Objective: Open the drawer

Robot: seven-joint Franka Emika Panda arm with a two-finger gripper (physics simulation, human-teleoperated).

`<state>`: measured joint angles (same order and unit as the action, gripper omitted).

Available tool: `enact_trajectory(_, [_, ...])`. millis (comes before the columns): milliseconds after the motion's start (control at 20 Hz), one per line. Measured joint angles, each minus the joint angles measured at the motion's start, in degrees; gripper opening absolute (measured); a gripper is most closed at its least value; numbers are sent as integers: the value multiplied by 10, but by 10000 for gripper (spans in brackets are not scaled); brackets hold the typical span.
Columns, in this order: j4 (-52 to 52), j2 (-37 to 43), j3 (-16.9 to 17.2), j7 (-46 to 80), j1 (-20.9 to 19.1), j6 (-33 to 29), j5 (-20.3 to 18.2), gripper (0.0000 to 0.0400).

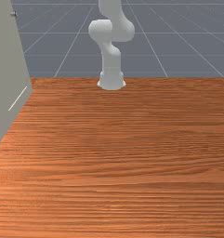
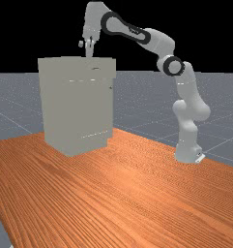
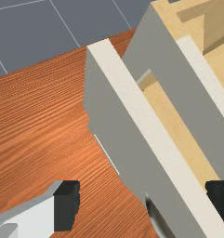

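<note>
In the far view the gripper [image 2: 89, 52] points down at the top of the grey cabinet [image 2: 75, 109]. The wrist view has the gripper [image 3: 143, 204] open, its dark fingertips wide apart on either side of the drawer's front panel [image 3: 127, 135]. A metal handle [image 3: 157, 217] on that panel's outer face lies between the fingers, and neither finger is seen touching it. The panel stands a little way out from the cabinet's front [image 3: 164, 76], with pale wood of the drawer's inside [image 3: 176, 132] visible in the gap.
The cabinet's side [image 1: 9, 69] rises at the front view's left edge, above the wooden table [image 1: 122, 153]. The arm's base stands at the table's far edge there. In the wrist view, pale inner boards [image 3: 215, 23] of the cabinet lie behind its front.
</note>
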<state>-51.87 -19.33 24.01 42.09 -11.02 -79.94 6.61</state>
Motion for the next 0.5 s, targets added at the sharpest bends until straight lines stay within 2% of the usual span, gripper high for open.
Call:
enact_trajectory(250, [-35, 4, -2, 2, 7, -6, -1, 400])
enact_trajectory(500, [-125, 78, -19, 36, 61, -14, -4, 400])
